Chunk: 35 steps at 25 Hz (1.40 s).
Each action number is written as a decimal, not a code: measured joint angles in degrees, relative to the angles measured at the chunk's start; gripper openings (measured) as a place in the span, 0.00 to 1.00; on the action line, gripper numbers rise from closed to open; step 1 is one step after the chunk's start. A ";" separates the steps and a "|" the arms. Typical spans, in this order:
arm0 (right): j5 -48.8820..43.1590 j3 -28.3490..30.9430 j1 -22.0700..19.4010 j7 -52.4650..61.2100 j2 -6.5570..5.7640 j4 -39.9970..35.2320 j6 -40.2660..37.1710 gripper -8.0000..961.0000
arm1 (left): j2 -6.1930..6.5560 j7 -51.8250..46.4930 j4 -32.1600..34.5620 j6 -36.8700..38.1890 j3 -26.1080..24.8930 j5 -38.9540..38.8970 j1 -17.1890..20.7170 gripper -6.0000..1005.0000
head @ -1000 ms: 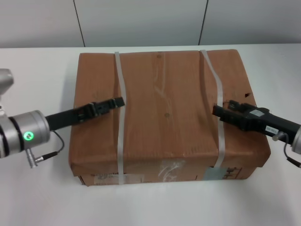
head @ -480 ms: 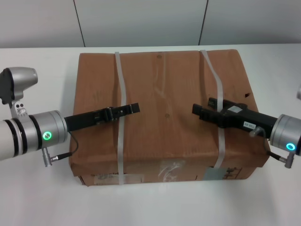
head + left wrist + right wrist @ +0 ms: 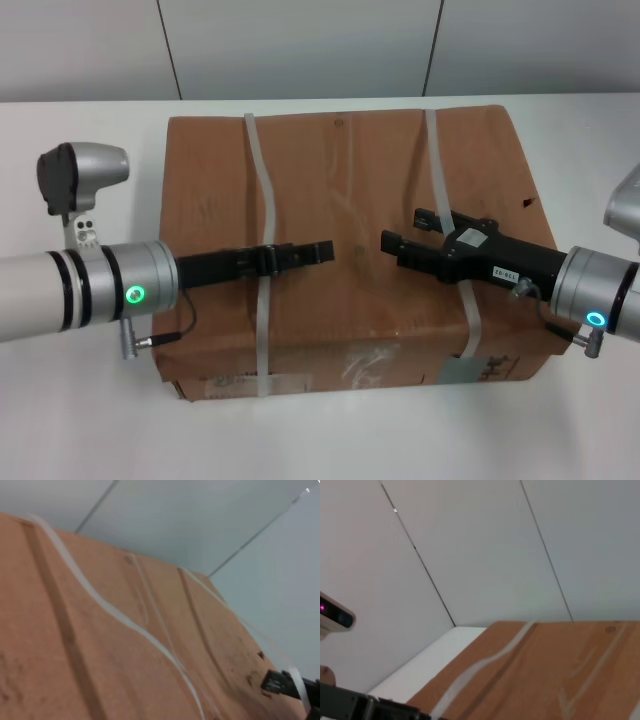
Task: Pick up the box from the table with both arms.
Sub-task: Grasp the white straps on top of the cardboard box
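Both black grippers reach in over the flat brown cardboard box [image 3: 350, 240].

We see the box mid-frame on the plain white table [image 3: 80, 140], labels on its near side, two white plastic straps [image 3: 262, 300] running front to back. Left black two-fingered gripper [image 3: 322, 250] crosses the left strap from frame left; right black two-fingered gripper [image 3: 392, 244] crosses the right strap from frame right. Tips near, apart. Finger opening: the right is open; we can't tell for the left.
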 joint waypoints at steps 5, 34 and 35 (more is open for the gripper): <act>1.16 0.06 -0.05 -0.94 0.00 0.38 -0.13 0.79 | 0.13 0.21 -0.03 -0.02 2.42 -3.41 0.08 0.75; 7.36 0.12 -1.87 -6.32 0.00 1.66 0.29 0.19 | 0.29 0.09 -0.42 -4.98 1.85 -6.53 1.53 0.11; 7.51 0.12 -1.90 -6.45 0.00 1.69 0.29 0.18 | 0.29 0.01 -0.40 -4.96 1.83 -6.56 1.57 0.10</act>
